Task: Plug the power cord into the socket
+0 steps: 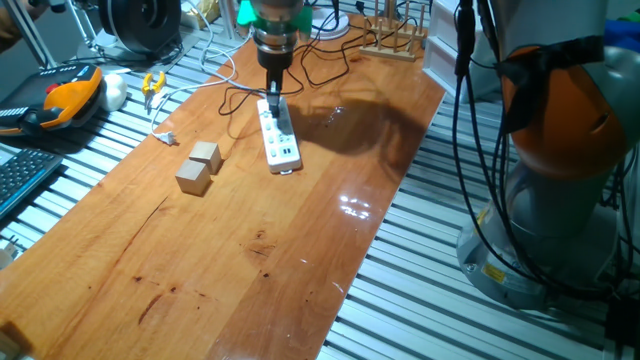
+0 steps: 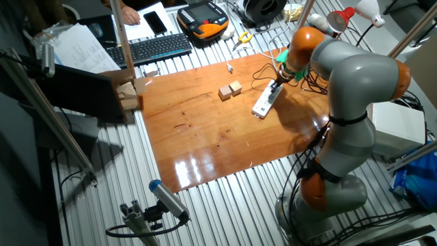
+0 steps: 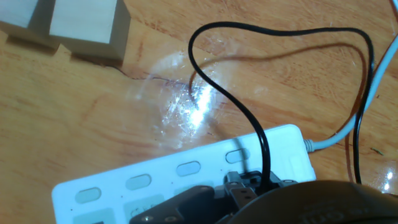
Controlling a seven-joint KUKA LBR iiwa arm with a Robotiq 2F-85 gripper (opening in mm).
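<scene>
The white power strip (image 1: pixel 280 138) lies on the wooden table, also in the other fixed view (image 2: pixel 264 102) and along the bottom of the hand view (image 3: pixel 186 171). My gripper (image 1: pixel 273 100) stands straight over the strip's far end, fingertips a little above its top face (image 2: pixel 276 85). In the hand view the gripper (image 3: pixel 239 196) is shut on the small black plug (image 3: pixel 247 182), which sits against the strip by its outlet holes. The thin black power cord (image 3: pixel 217 93) rises from the plug and loops over the table. How deep the plug sits is hidden.
Two tan wooden cubes (image 1: pixel 199 167) stand left of the strip, also top left in the hand view (image 3: pixel 87 28). A white cable with a small connector (image 1: pixel 168 136) lies behind them. A pale cable (image 3: pixel 339 137) leaves the strip's end. A wooden rack (image 1: pixel 395 38) stands at the back.
</scene>
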